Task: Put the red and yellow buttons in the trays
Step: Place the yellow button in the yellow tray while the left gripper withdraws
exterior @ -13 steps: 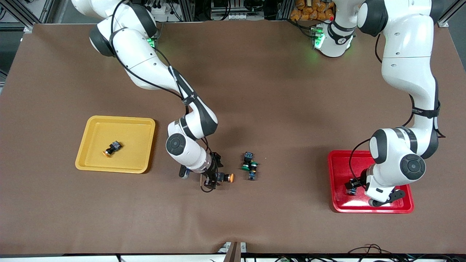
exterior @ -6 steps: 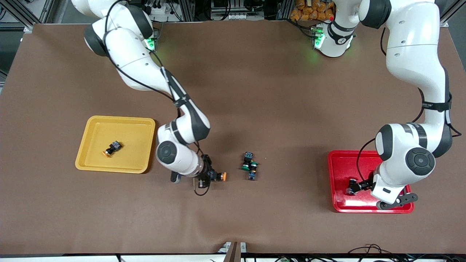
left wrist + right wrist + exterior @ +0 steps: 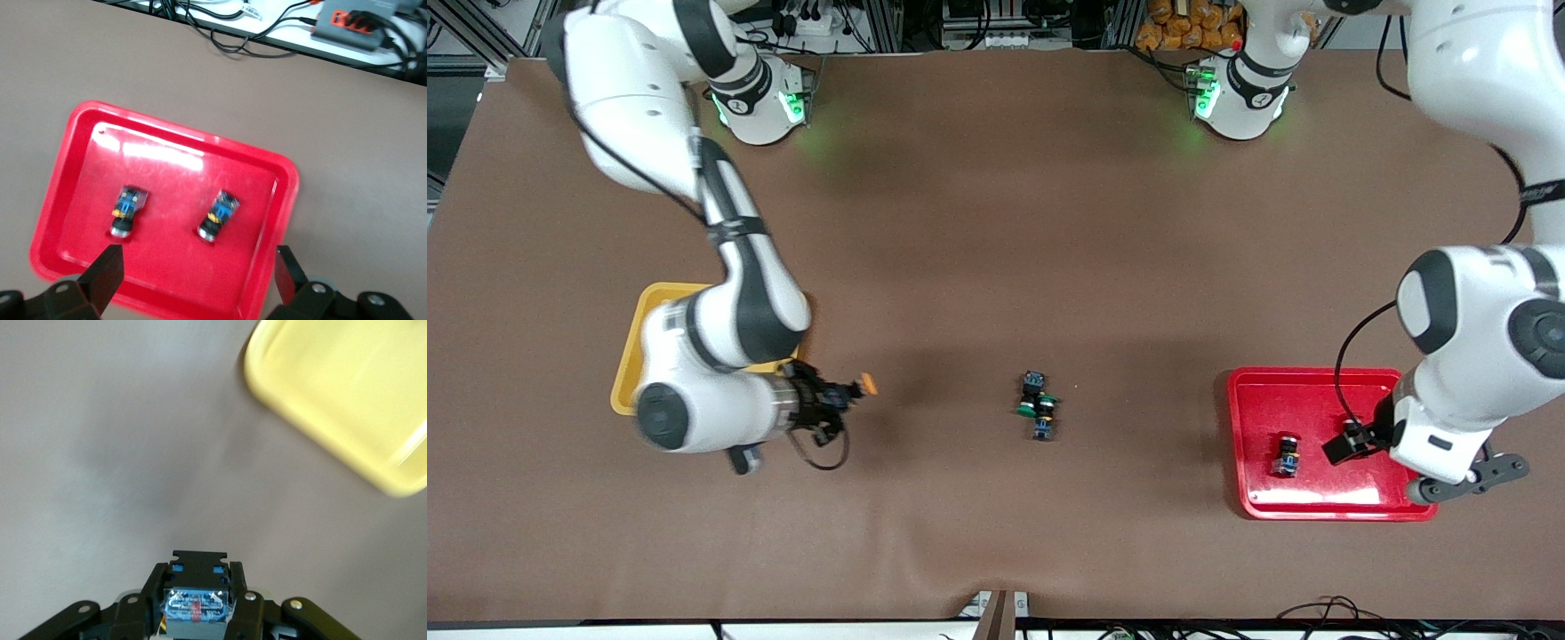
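Note:
My right gripper [image 3: 838, 397] is shut on an orange-yellow-capped button [image 3: 857, 388] and holds it above the cloth beside the yellow tray [image 3: 627, 373]. In the right wrist view the button's blue-grey base [image 3: 195, 607] sits between the fingers, and the yellow tray's corner [image 3: 347, 400] shows. The right arm hides most of that tray. My left gripper [image 3: 1352, 440] is open and empty over the red tray [image 3: 1316, 508]. In the left wrist view, two buttons [image 3: 127, 211] [image 3: 219, 215] lie in the red tray [image 3: 67, 173]. The front view shows only one of them [image 3: 1286, 454] in full.
Two green-capped switches [image 3: 1037, 405] lie together mid-table, between the two trays. Brown cloth [image 3: 996, 222] covers the table.
My right gripper lifted the orange-yellow button off the cloth and carried it toward the yellow tray. My left gripper let go of a button in the red tray and rose away.

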